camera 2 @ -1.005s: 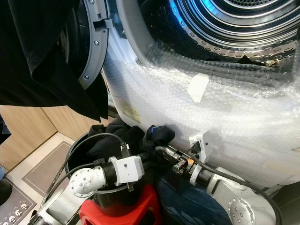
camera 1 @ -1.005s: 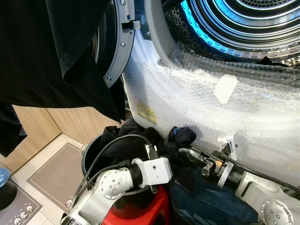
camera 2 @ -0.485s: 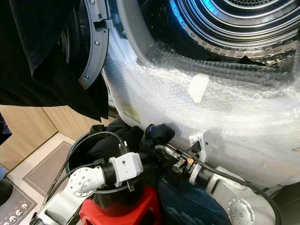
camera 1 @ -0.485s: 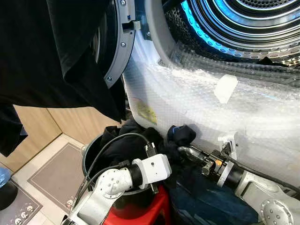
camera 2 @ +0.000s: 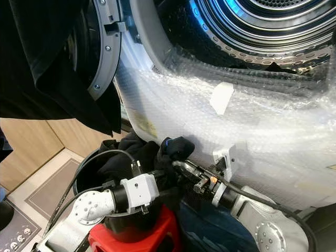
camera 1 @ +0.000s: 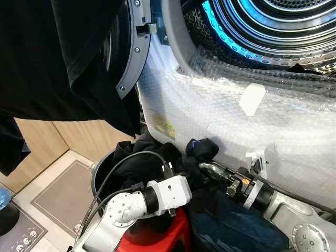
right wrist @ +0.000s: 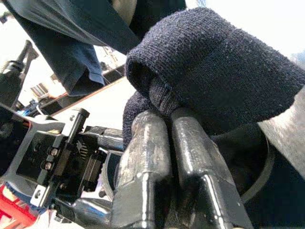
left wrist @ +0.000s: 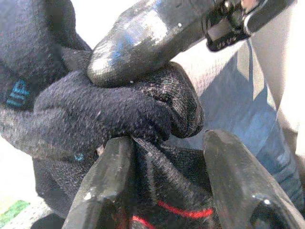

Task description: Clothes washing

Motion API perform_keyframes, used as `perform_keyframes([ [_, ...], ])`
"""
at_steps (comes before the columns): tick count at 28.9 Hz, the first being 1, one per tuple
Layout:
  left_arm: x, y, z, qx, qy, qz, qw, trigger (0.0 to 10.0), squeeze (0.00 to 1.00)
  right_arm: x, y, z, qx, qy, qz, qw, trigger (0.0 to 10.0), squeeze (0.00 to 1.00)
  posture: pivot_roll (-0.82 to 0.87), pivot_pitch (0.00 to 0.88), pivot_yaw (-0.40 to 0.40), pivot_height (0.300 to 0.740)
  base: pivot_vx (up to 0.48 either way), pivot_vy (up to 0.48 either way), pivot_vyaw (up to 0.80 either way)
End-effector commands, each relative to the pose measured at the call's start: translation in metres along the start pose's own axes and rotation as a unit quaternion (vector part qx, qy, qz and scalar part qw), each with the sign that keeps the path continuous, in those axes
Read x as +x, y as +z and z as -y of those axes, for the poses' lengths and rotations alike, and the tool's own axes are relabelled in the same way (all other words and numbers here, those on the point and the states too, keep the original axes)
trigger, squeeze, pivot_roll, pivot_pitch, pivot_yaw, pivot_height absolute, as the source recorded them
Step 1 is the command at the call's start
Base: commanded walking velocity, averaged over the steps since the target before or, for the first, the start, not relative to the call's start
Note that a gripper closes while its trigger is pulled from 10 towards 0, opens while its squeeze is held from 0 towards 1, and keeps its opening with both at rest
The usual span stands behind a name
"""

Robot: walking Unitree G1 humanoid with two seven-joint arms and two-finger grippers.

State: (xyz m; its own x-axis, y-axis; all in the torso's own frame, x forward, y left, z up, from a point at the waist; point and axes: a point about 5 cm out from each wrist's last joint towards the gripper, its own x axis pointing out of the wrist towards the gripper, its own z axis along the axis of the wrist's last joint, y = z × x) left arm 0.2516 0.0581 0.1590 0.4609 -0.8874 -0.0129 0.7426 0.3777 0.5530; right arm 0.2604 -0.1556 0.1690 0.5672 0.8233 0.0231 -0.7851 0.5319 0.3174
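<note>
Dark navy knit sock (camera 1: 202, 150), bunched, small teal mark; above black bucket (camera 1: 100, 176), against bubble-wrapped washer front (camera 1: 231, 113). Right claw (right wrist: 164, 125) clenched on it. Left claw (left wrist: 164, 157) released, beneath.

Left arm (camera 1: 123, 207): silver rounded joint, white boxy wrist, looped black cables. Right arm (camera 1: 294, 215): silver housing with ringed screws, black collar, white bracket, orange marking. Fingers (right wrist: 143, 157): long, glossy black, scuffed, rounded tips.
</note>
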Motion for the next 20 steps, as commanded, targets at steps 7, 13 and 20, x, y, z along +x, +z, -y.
perform_keyframes([
  [7,-0.012,0.01,0.003,-0.023,-0.03,0.013,0.999,10.0,1.0,-0.007,0.011,-0.005,-0.021,0.056,0.028,0.998,0.0,0.0,-0.05,0.081,0.07,0.74,0.0,0.0,0.0],
  [13,-0.026,0.008,0.013,-0.096,-0.084,-0.004,0.992,10.0,1.0,-0.015,0.015,-0.009,-0.026,0.098,0.028,0.994,0.0,0.0,-0.05,0.081,0.07,0.74,0.0,0.0,0.0],
  [20,-0.046,0.001,0.024,-0.179,-0.149,-0.049,0.971,10.0,1.0,-0.024,0.025,-0.012,-0.04,0.139,0.025,0.989,0.0,0.0,-0.05,0.077,0.073,0.74,0.0,0.0,0.0],
])
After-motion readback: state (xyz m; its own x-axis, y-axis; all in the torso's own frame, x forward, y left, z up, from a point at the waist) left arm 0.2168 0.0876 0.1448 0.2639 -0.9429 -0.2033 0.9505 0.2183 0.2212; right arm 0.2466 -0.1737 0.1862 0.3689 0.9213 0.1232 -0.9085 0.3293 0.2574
